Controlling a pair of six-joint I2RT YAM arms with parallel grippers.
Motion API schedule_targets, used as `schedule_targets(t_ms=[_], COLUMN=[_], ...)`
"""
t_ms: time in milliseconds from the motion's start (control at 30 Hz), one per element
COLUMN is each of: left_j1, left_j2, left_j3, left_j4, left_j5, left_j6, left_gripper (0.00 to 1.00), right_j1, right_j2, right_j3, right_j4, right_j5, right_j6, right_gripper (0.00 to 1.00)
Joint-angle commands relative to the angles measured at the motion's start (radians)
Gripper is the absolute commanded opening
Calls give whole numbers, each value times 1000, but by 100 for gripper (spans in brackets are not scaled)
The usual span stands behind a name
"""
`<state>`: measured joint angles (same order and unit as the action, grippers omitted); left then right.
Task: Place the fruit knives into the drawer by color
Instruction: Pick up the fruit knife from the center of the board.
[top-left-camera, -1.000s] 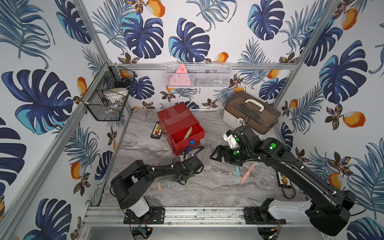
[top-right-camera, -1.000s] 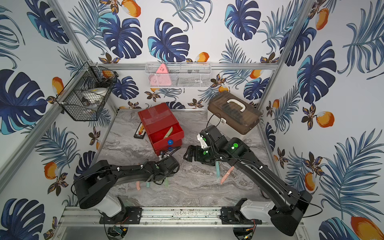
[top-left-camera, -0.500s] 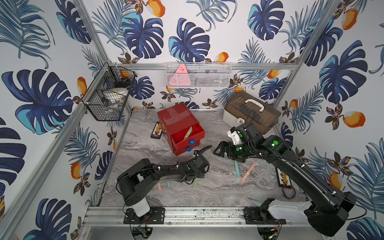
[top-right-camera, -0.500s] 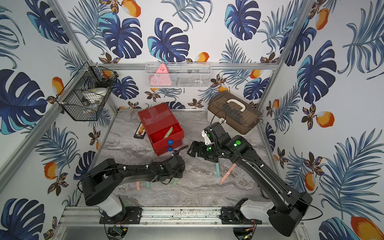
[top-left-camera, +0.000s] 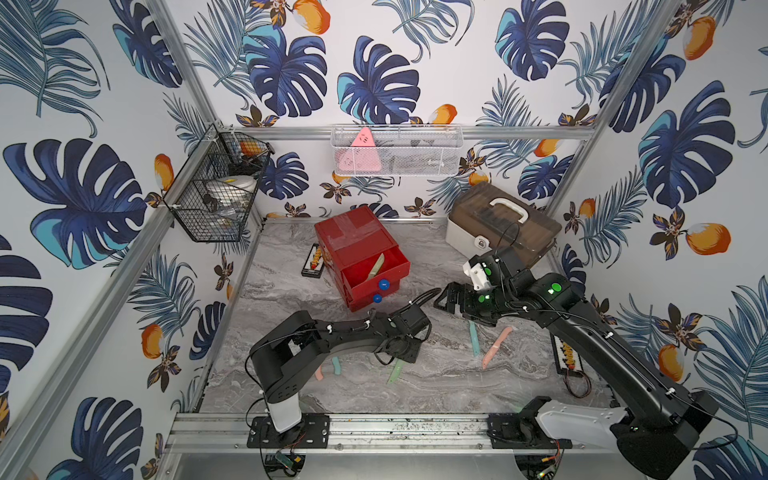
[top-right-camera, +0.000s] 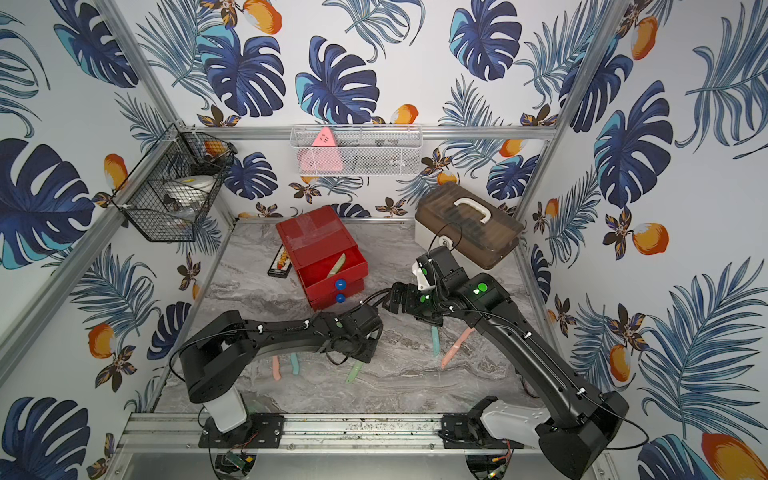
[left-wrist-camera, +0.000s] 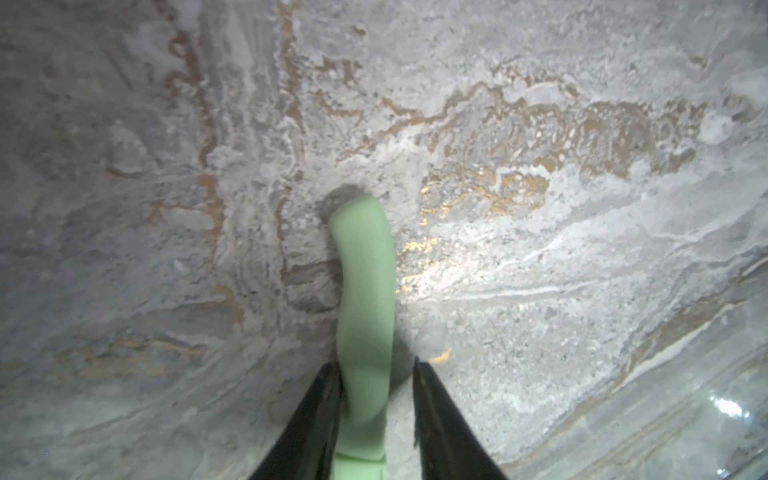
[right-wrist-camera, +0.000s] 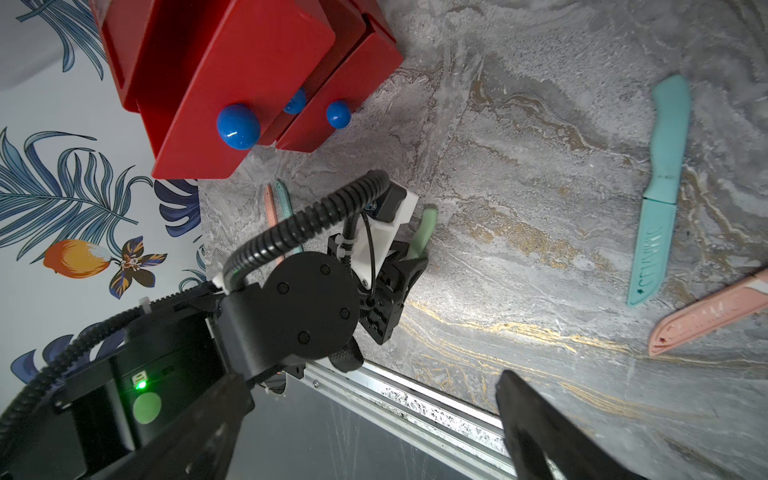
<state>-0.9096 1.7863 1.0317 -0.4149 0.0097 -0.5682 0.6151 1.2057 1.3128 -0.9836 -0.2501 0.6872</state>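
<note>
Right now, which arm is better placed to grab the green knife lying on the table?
Left. The left gripper straddles the light green knife, its jaws either side, not yet clamped. The right gripper hangs open farther off, near the teal knife.

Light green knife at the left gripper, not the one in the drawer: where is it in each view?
Both top views: light green knife on the marble table, front half, poking out from under the left gripper.
Left wrist: mid-frame, its near end between the fingers.
Right wrist: sticking out past the left gripper's fingers.
Shared landmark: the left gripper, jaws straddling the knife.
</note>
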Motion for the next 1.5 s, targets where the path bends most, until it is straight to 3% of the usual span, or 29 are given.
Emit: schedule_targets(t_ms=[0,267,567,767,1100,1467], left_j1=[-3,-2,-3,-3,-3,-5], left_j2=[40,107,167,161,127,126], left_j3=[16,51,75,83,140,281], left_j4=[-237,-239,-292,-306,-342,-408], left_j5=[39,27,-10,-16,-5,35], left_j6=[60,62,100,120,129,139], left_gripper=[42,44,33,3,3,4], right_j1=[-6,-31,-73,-88,-103,-103], right_j2=[-7,-22,-41,-52,-127,-339], right_j3=[-8,-22,-32,-39,-72,-413], right_j4=[-3,-8,-22,-25,-76,19], right_j5=[-6,-11,-11,-3,67,-33], right_j6=[-12,-21,-34,-32,18,245], right_gripper=[96,96,96,96,96,95])
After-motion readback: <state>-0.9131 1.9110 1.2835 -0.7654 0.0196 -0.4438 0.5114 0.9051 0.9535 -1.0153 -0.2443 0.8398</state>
